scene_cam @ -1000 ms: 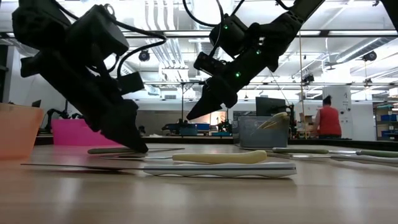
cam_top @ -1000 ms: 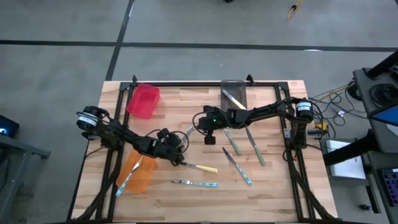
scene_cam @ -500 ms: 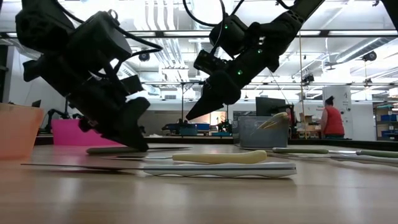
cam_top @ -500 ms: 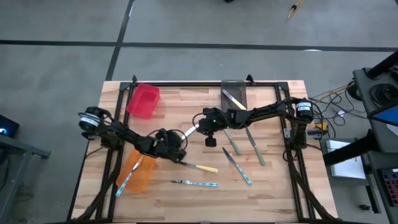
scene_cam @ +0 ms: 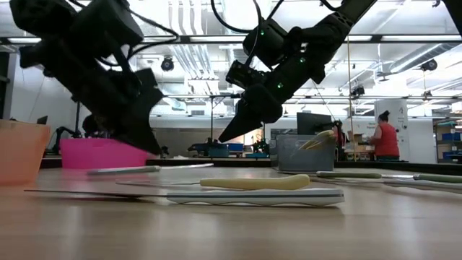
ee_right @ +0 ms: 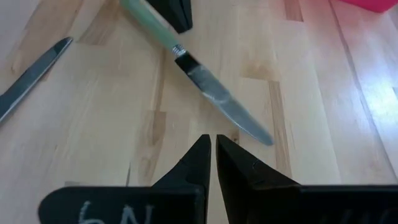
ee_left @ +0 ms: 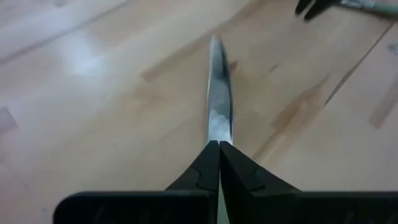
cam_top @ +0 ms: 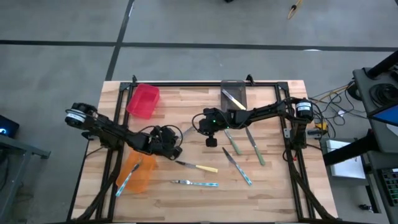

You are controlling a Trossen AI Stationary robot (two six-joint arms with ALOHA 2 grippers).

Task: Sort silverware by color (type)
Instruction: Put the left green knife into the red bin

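Observation:
My left gripper (cam_top: 175,143) stands left of the table's middle, shut and empty above a green-handled knife (cam_top: 188,130) whose silver blade (ee_left: 217,93) sticks out ahead of its fingers. My right gripper (cam_top: 208,140) hangs shut, holding nothing, just right of that blade's tip, above the table (scene_cam: 225,137). Other silverware lies flat on the wood: a yellow-handled knife (cam_top: 202,167), a light-blue-handled one (cam_top: 198,183), two green-handled ones (cam_top: 234,144) and another light-blue-handled one (cam_top: 239,168). My left gripper holds its two fingers shut above the knife's green handle (ee_right: 152,23). The fingers slant down from the table's left and lie roughly along the knife. The blade (ee_left: 215,134) points on past them toward the right gripper. The knife lies flat on the wood.
A red bin (cam_top: 143,101) stands at the far left. An orange bin (cam_top: 138,174) under the left arm holds a blue-handled knife, and a grey bin (cam_top: 234,93) at the far middle holds a yellow-handled one. A person (scene_cam: 381,137) stands in the room behind.
My left gripper has shut. It has then risen and drawn back toward the table's left edge, and the knife has shifted a little to the left with it.

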